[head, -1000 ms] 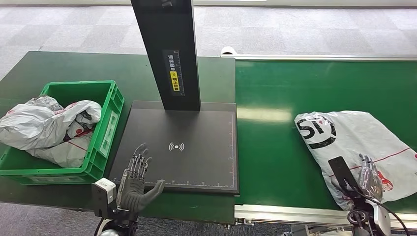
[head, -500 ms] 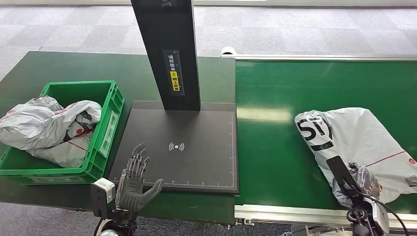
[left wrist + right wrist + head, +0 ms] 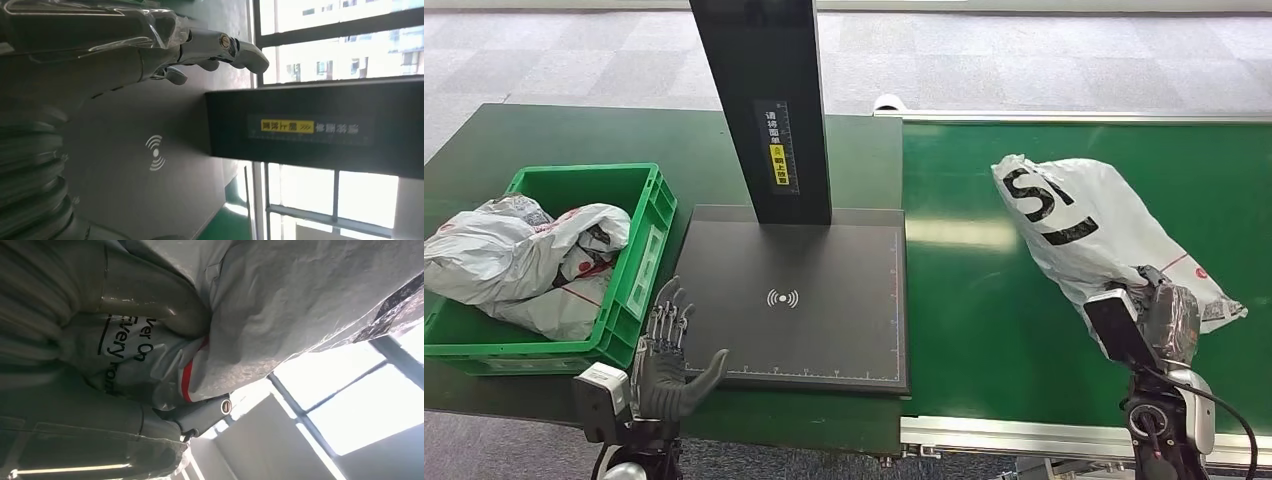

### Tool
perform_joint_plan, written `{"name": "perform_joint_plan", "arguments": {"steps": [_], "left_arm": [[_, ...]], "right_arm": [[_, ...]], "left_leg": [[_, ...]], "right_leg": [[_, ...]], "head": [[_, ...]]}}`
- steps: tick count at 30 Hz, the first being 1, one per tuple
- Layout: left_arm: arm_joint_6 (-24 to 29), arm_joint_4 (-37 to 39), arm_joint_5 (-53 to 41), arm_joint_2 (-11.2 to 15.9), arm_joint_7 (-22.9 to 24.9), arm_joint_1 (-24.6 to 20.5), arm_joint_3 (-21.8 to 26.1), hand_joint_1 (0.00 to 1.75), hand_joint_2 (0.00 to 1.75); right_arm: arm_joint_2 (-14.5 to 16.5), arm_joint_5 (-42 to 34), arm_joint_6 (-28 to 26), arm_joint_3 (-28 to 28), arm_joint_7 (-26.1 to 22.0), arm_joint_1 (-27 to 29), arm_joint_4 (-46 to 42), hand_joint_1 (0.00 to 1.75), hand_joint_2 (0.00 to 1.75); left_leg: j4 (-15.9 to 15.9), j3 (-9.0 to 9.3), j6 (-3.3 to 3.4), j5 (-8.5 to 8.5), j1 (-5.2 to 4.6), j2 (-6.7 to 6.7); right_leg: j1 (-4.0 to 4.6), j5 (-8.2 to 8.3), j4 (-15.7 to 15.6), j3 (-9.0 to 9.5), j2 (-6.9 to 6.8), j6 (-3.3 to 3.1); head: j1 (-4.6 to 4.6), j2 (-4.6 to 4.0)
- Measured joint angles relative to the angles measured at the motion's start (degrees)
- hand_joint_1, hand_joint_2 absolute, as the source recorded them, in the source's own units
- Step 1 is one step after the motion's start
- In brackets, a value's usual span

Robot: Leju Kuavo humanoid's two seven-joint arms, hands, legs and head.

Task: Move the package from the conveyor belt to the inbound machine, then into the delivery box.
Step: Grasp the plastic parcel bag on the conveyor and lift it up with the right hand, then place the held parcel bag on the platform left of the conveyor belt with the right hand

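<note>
My right hand (image 3: 1166, 318) has lifted the package (image 3: 1092, 228) clear of the conveyor belt (image 3: 984, 300), fingers clenched on its near corner; the inbound machine (image 3: 799, 300) comes next. My left hand (image 3: 664, 358) hovers spread, holding nothing.

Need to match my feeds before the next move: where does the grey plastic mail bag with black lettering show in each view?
Head view: grey plastic mail bag gripped by the right hand above the green conveyor belt.
Left wrist view: not in it.
Right wrist view: grey plastic mail bag fills the frame around the thumb.
Shared landmark: the right hand.
</note>
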Motion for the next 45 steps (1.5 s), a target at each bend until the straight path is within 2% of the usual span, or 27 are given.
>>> {"name": "perform_joint_plan", "arguments": {"steps": [4, 9, 17, 25, 29, 36, 45], "left_arm": [[0.4, -1.5, -0.6, -0.1, -0.6, -0.4, 2.7, 0.0, 1.75], [0.1, -2.3, -1.6, -0.5, -0.9, -1.6, 5.0, 0.0, 1.75], [-0.2, -2.4, -2.3, -1.3, -0.8, -3.9, 6.7, 0.0, 1.75], [0.1, -2.4, -2.7, -1.9, -0.7, -4.2, 7.8, 0.0, 1.75], [0.3, -2.4, -2.9, -2.3, -0.4, -4.2, 8.3, 0.0, 1.75], [0.4, -2.4, -3.8, -2.8, 0.4, -4.2, 9.0, 0.0, 1.75], [0.2, -2.4, -4.7, -3.0, 0.6, -4.1, 9.6, 0.0, 1.75]], "right_arm": [[0.7, -1.1, 1.3, 5.4, -0.3, 0.6, -9.1, 1.75, 1.75], [2.5, -1.8, 5.0, 12.3, -0.7, 0.3, -13.4, 1.75, 1.75], [7.3, -1.4, 10.4, 24.9, 0.5, -0.9, -12.2, 1.75, 1.75], [10.9, -2.0, 14.6, 34.9, -0.4, -1.9, -4.4, 1.75, 1.75], [12.7, -2.0, 15.9, 39.5, -0.6, -2.8, -0.2, 0.0, 1.75], [14.5, -2.8, 16.7, 44.5, 0.9, -5.0, 5.9, 0.0, 1.75], [14.6, -8.9, 16.2, 44.9, 0.2, -6.0, 7.3, 0.0, 1.75]], "left_leg": [[0.0, 0.02, -0.01, 0.03, 0.0, 0.0], [0.0, 0.03, -0.01, 0.05, 0.0, -0.01], [0.0, 0.05, -0.02, 0.05, 0.03, -0.02], [0.0, 0.03, -0.02, 0.05, 0.03, -0.01], [0.0, 0.04, -0.02, 0.05, 0.03, -0.01], [0.0, 0.04, -0.02, 0.06, 0.03, -0.02], [0.0, 0.04, -0.02, 0.05, 0.03, -0.03]], "right_leg": [[0.0, 0.0, 0.0, 0.03, 0.0, 0.0], [0.0, 0.0, 0.0, 0.07, -0.01, 0.0], [0.03, 0.0, 0.0, 0.06, 0.0, -0.01], [0.03, -0.01, 0.0, 0.06, -0.01, -0.02], [0.04, -0.01, 0.0, 0.05, -0.01, -0.02], [0.04, -0.01, 0.0, 0.06, -0.01, -0.02], [0.03, -0.01, 0.0, 0.05, -0.01, -0.02]], "head": [[0.0, 0.0], [0.0, 0.0], [0.01, 0.0], [0.01, 0.0], [0.02, 0.0], [0.02, 0.0], [0.01, 0.0]]}}
